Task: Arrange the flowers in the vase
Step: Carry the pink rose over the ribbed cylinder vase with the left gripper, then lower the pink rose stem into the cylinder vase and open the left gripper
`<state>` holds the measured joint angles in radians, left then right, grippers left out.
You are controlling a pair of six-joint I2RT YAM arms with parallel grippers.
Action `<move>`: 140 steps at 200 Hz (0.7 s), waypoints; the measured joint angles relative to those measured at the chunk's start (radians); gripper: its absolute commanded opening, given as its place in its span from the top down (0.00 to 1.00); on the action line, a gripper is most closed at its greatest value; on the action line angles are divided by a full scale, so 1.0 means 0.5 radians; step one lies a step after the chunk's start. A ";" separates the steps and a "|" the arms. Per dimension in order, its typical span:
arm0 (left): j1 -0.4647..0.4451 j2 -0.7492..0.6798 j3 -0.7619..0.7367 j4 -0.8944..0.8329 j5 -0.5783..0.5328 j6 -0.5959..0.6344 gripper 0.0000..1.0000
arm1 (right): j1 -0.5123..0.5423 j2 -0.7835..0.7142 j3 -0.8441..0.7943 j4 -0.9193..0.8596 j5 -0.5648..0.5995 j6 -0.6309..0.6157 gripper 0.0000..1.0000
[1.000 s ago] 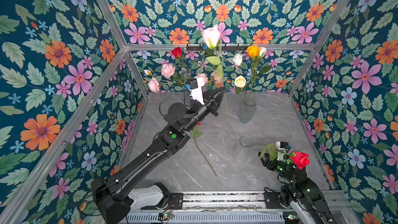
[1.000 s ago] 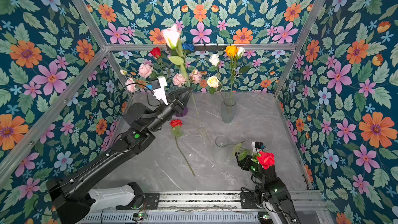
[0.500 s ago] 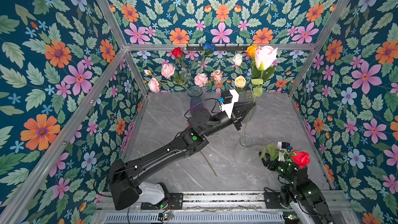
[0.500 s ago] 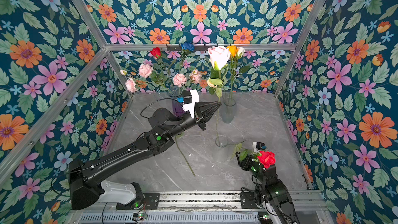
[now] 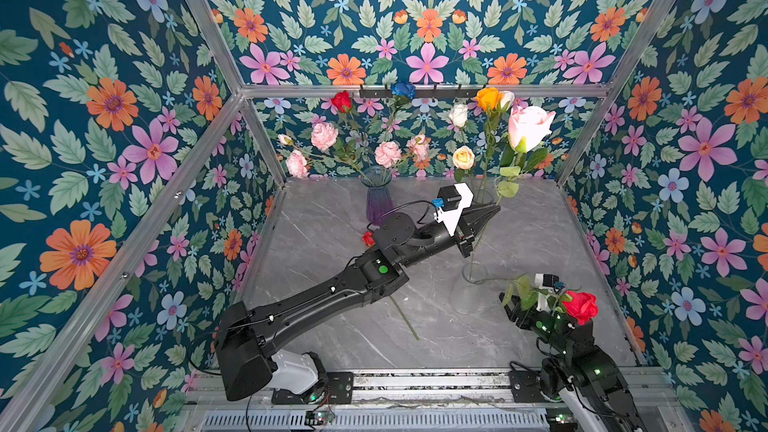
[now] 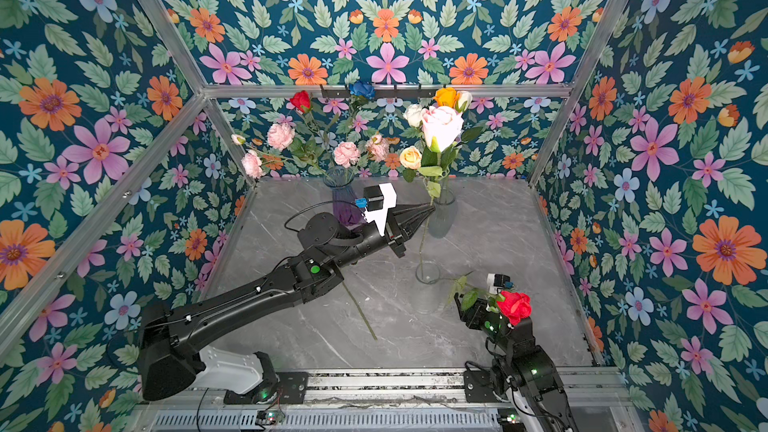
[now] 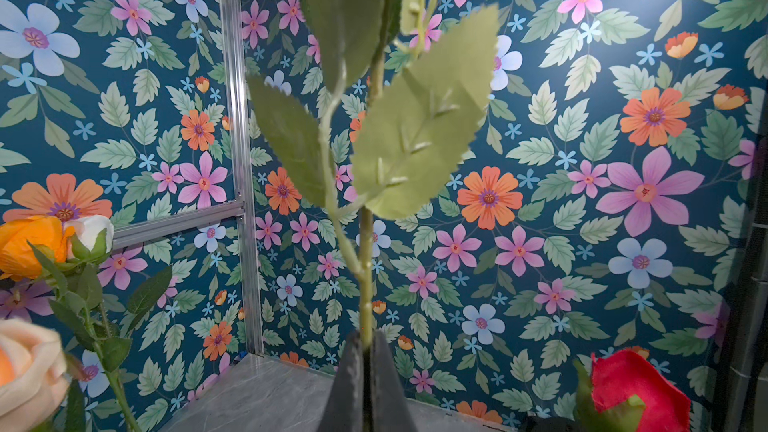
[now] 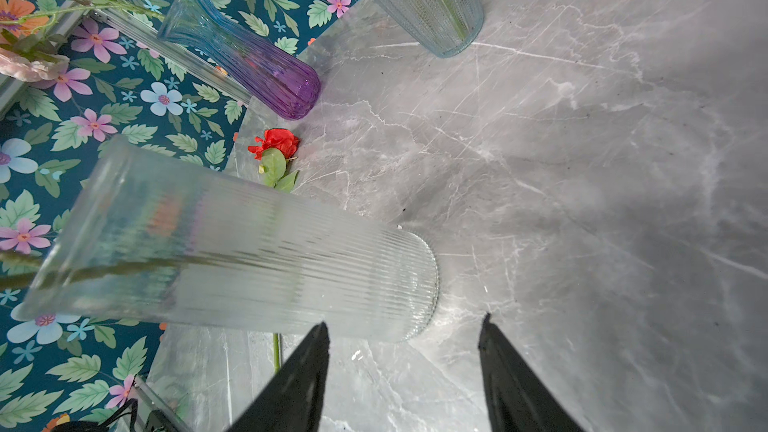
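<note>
pale pink rose (image 5: 528,128) pinched by its stem in the pressed-together left gripper (image 5: 492,213), centre of a top view; its stem end seems inside the ribbed glass vase (image 5: 465,297), lower right. right gripper (image 8: 405,320) spread and empty beside that vase. purple vase (image 6: 345,205) and back glass vase (image 6: 444,218), upper centre, already hold bunches (image 5: 388,153). left to do: release this rose, and lift the red rose (image 8: 276,141) lying on the bench (image 5: 540,234).

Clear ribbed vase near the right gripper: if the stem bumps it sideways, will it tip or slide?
Probably tippy: the clear ribbed vase is tall and narrow. It likely slides easily, smooth glass on the marble tabletop. The pink rose stem, pinched by the left gripper, reaches into its mouth, so sideways motion could lever it over.
</note>
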<state>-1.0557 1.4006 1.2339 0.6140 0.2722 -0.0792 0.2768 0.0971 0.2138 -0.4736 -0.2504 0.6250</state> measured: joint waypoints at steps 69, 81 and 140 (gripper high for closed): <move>-0.003 0.063 -0.106 0.027 -0.039 0.019 1.00 | 0.000 0.000 0.000 0.000 0.000 0.000 0.41; -0.003 0.067 -0.158 0.060 -0.063 0.008 0.97 | 0.000 0.000 0.000 0.000 0.000 0.000 0.41; -0.005 0.106 -0.357 0.185 -0.078 -0.143 0.77 | 0.000 0.005 0.000 0.000 0.000 0.000 0.41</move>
<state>-1.0580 1.4536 1.0554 0.7067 0.2333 -0.1509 0.2768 0.0998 0.2138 -0.4736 -0.2504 0.6250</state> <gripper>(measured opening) 0.200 0.590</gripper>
